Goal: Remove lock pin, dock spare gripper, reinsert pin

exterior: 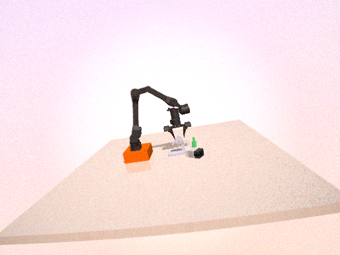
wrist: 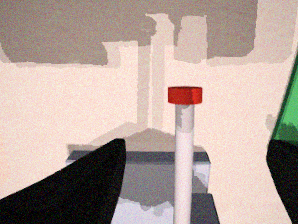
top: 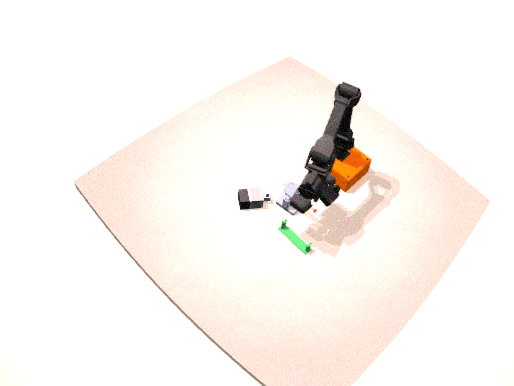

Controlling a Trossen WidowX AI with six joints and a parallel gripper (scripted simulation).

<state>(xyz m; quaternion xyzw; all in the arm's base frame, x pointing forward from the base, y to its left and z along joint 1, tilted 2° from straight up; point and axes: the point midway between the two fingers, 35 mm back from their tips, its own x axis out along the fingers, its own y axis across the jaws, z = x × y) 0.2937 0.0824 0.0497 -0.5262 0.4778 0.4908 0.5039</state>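
Observation:
The lock pin has a red head and a pale shaft that runs to the grey mount; how deep it sits in the socket is hidden. My gripper is open, pointing down above the mount. In the wrist view the pin shows between the spread fingers, nearer the middle, with a gap on each side. The spare gripper, grey and black, lies on the table beside the mount, its small spigot toward it.
A green rack with two upright posts stands near the mount; part of something green shows at the right edge of the wrist view. The orange arm base stands on the mount's other side.

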